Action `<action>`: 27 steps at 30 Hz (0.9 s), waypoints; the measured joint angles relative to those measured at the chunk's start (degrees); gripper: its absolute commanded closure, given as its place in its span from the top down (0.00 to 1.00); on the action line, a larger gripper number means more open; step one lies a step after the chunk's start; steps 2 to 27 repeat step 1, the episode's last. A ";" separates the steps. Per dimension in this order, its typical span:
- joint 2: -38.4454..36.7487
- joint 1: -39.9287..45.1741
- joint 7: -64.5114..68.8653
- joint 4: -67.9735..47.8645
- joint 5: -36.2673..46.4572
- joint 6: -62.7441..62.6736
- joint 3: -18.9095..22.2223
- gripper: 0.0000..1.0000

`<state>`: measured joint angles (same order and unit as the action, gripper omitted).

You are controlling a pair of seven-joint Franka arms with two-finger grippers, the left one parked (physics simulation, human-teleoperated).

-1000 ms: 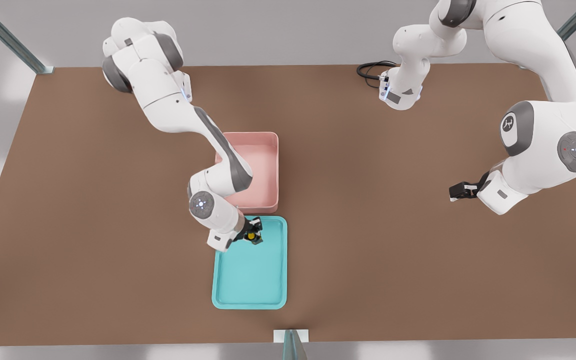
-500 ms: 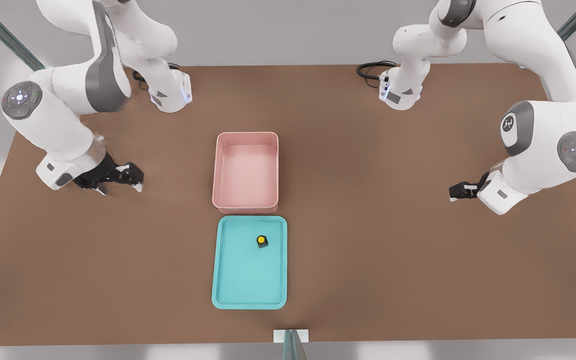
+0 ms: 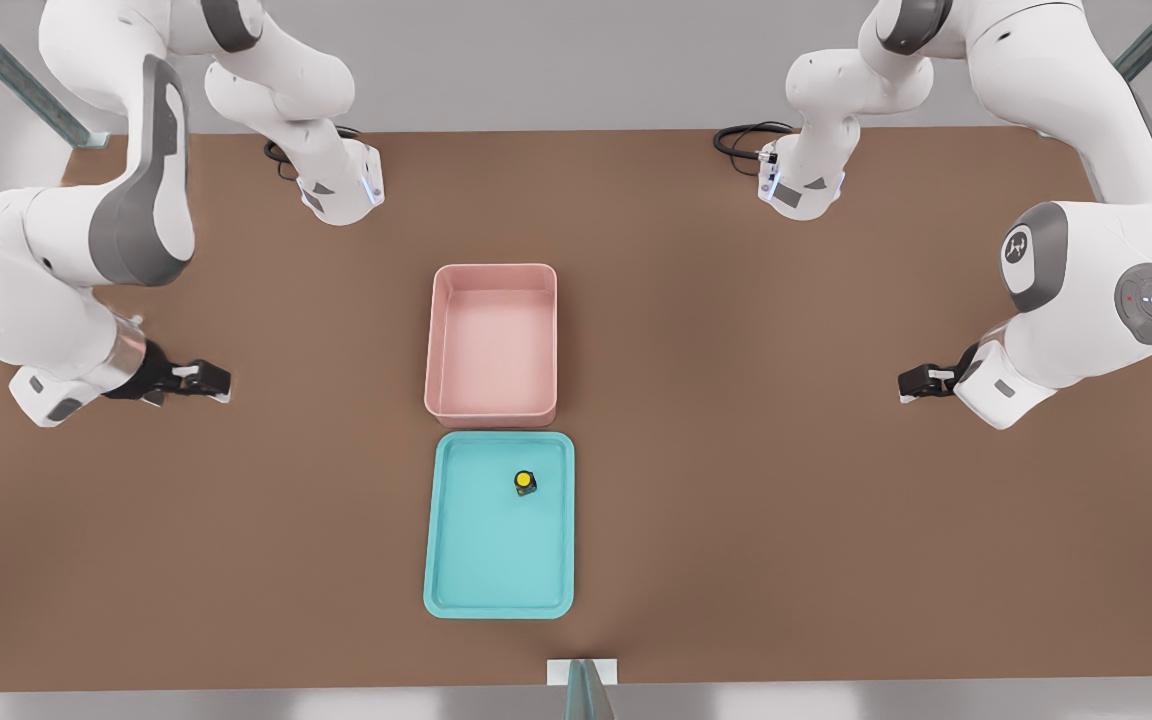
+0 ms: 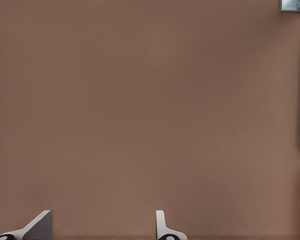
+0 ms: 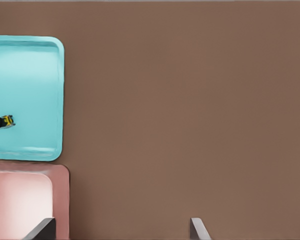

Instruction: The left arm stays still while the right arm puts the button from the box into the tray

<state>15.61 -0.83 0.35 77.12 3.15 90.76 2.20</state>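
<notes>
While the left arm sits far over at the front view's left, its gripper hangs above bare table, fingers spread apart and holding nothing. Well to its right stands the pink box. Just nearer than the box lies the teal tray, with the button resting upright inside, toward the tray's far right part.

You've got a plain brown table, a pale grey backdrop behind it, metal struts at the far corners, and another post at the near edge. Soft, even light.
</notes>
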 measured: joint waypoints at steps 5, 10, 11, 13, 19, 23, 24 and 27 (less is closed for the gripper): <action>0.92 1.53 -0.06 -1.30 0.19 -0.68 -0.02 1.00; 0.92 1.53 -0.06 -1.30 0.19 -0.68 -0.02 1.00; 0.92 1.53 -0.06 -1.30 0.19 -0.68 -0.02 1.00; 0.92 1.53 -0.06 -1.30 0.19 -0.68 -0.02 1.00; 0.92 1.53 -0.06 -1.30 0.19 -0.68 -0.02 1.00; 0.92 1.53 -0.06 -1.30 0.19 -0.68 -0.02 1.00; 0.92 1.53 -0.06 -1.30 0.19 -0.68 -0.02 1.00; 0.92 1.53 -0.06 -1.30 0.19 -0.68 -0.02 1.00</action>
